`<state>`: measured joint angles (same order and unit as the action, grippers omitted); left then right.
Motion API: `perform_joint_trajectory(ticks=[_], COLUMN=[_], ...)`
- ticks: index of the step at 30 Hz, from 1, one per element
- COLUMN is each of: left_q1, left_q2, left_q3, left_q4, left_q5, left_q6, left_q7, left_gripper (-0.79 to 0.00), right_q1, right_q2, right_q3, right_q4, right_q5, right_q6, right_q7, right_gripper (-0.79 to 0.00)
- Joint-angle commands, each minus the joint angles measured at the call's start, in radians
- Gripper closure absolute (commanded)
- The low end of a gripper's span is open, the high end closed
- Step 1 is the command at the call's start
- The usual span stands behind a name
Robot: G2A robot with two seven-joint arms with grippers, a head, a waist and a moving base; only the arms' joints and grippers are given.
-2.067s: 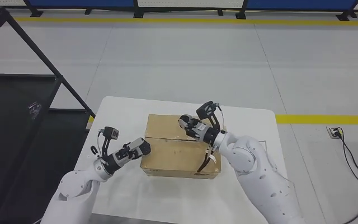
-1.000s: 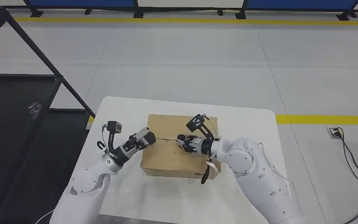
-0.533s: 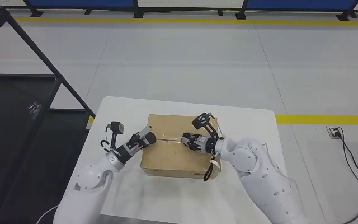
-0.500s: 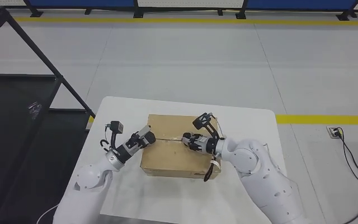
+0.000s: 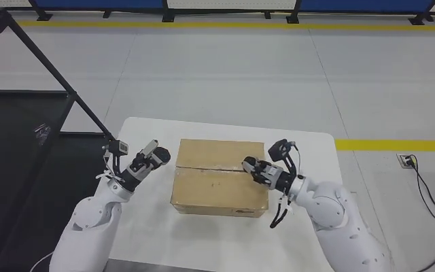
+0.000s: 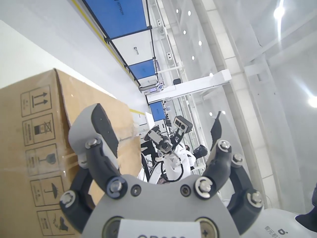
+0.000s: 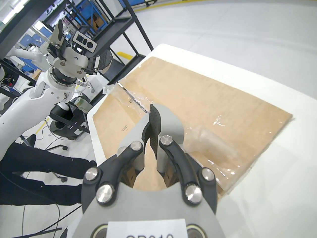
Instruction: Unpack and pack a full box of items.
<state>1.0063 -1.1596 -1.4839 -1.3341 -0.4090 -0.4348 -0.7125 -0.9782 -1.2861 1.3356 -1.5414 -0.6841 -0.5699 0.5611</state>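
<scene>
A brown cardboard box (image 5: 217, 190) stands in the middle of the white table (image 5: 136, 231), flaps down. My right gripper (image 5: 249, 165) hovers over the right end of the box's top seam. In the right wrist view it (image 7: 152, 120) is shut, and a strip of clear tape (image 7: 128, 99) lifted off the seam runs up to its fingertips. More loose tape (image 7: 210, 139) wrinkles on the box top (image 7: 198, 100). My left gripper (image 5: 155, 154) sits off the box's left side, apart from it. It (image 6: 158, 125) is open and holds nothing, with the box's printed end face (image 6: 37, 125) beside it.
A black metal rack (image 5: 41, 122) stands left of the table. Bare table surface lies in front of the box and to its left and right. Behind the table is open floor with a yellow line (image 5: 380, 144).
My right gripper has slid right along the seam from mid-box to the right end, drawing the tape with it. My left gripper has pulled back left off the box edge.
</scene>
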Motion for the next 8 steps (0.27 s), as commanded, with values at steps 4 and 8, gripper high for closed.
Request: perform_joint_trajectory(ticks=[4, 8], left_q1=[0.04, 0.064], left_q2=[0.017, 0.028], left_q3=[-0.088, -0.131], left_q4=[-0.037, -0.053], left_q5=[-0.022, -0.02], left_q6=[-0.035, -0.057], left_q7=[-0.05, -0.098], left_gripper=[-0.785, -0.785], right_q1=[-0.059, -0.059], right_q2=[0.01, 0.01], right_q3=[0.043, 0.043], right_q4=[-0.033, -0.033], right_q5=[-0.032, -0.032], right_q6=[-0.06, -0.06], right_q7=[-0.123, -0.123], right_gripper=[-0.785, -0.785])
